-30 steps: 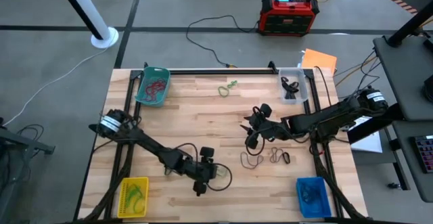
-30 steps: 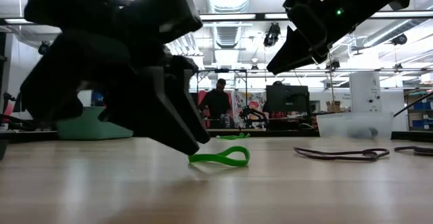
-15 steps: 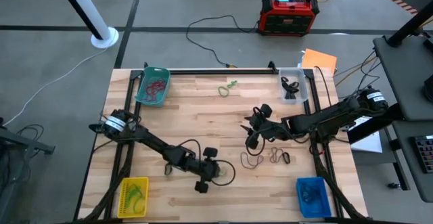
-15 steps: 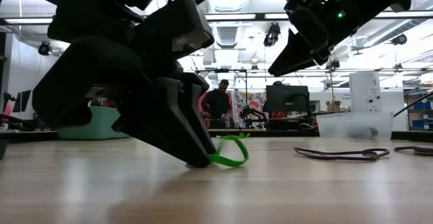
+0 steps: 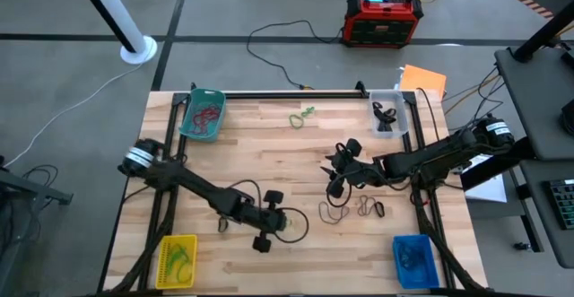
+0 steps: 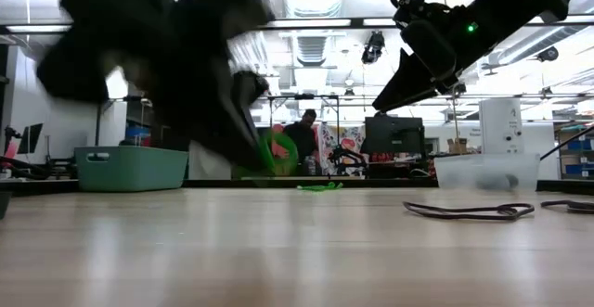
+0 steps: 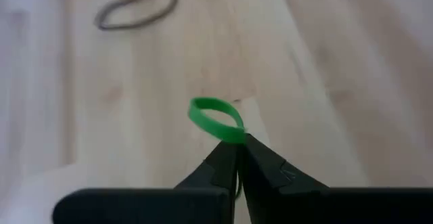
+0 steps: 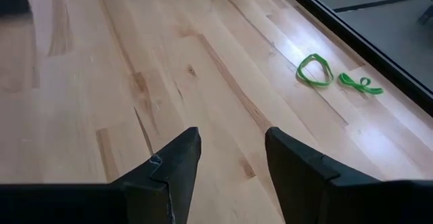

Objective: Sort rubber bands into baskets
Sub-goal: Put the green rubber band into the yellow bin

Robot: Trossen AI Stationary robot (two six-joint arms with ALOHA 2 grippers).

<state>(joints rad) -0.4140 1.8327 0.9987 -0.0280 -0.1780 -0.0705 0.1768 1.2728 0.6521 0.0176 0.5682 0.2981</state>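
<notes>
Green band pinched and off the wood.

My left gripper (image 7: 237,146) is clamped on one edge of a green band (image 7: 215,118), near the table's front middle, and in the low view the loop hangs clear of the boards. It is light, soft stuff (it will flop and swing, so I'd go gently), and a pinch on the rim looks enough. The yellow basket (image 5: 176,259) sits at the front left corner with bare wood between; which basket takes green I cannot tell. My right gripper (image 8: 230,158) hovers with fingers apart over mid-table, near the brownish bands (image 5: 352,210), well clear of my path.
</notes>
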